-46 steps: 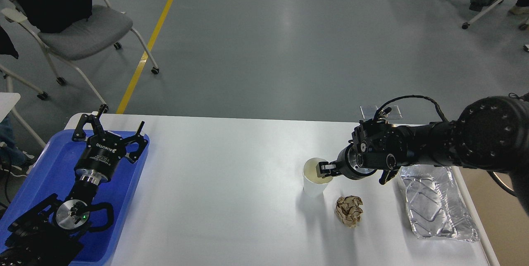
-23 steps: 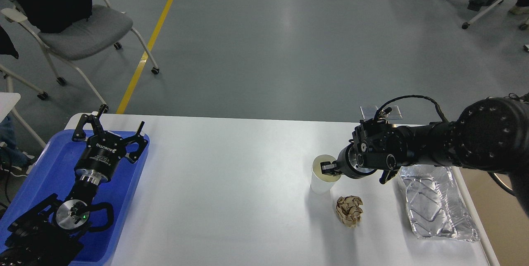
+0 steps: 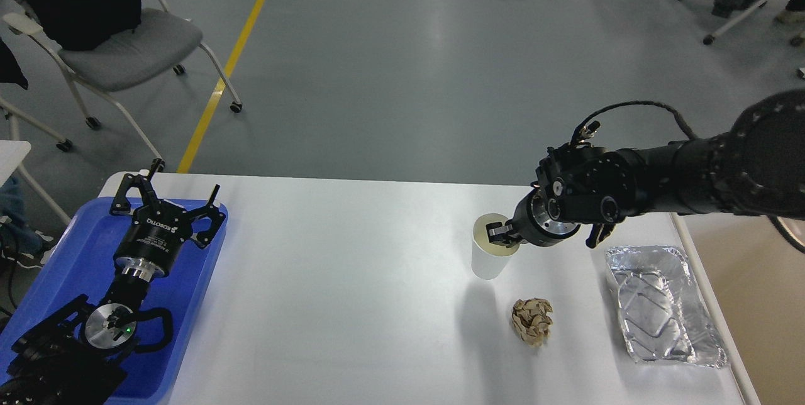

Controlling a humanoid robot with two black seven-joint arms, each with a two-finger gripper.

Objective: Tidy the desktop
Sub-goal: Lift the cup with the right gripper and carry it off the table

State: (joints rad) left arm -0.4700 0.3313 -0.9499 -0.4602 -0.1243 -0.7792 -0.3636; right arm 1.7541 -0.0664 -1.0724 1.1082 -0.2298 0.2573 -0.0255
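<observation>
One legible mark for you, white "ROBOTIQ" lettering on the black body of the left gripper (image 3: 165,204), seen upside down, nothing else readable

The right gripper (image 3: 503,233) sits at the cup's (image 3: 489,260) rim; its fingers are small and dark — they pinch the rim, one of them inside the cup's mouth. It covers part of the cup's mouth. The right arm (image 3: 723,172) runs off the right edge. The left arm (image 3: 75,342) is cut off at the bottom-left corner and hides much of the blue tray (image 3: 56,266). The tray's near end and the desktop's (image 3: 327,279) near edge leave the frame — so does the chair (image 3: 100,46) at left.
</observation>
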